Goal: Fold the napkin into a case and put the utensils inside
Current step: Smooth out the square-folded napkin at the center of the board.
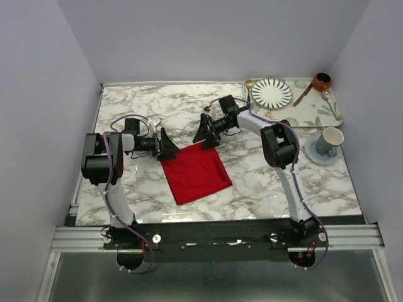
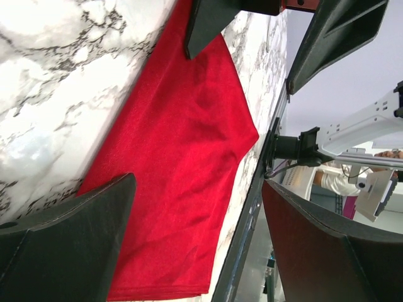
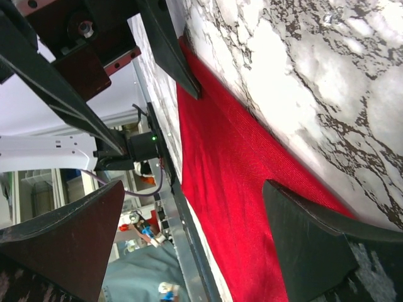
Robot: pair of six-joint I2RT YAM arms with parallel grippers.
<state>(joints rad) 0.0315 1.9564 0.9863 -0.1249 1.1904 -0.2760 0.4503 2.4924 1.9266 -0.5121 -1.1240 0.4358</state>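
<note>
The napkin [image 1: 196,171] lay flat on the desk [image 1: 271,182]; the left gripper [image 1: 169,146] and right gripper [image 1: 206,135] stood spread apart at its far corners

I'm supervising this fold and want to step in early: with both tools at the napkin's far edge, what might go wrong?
The left tool and right tool stand open, close together over the far edge of the napkin; they might bump while closing. The cloth lies flat on the smooth marble table, so the tools may slide and pinch nothing, or bunch it into a crooked fold.
</note>
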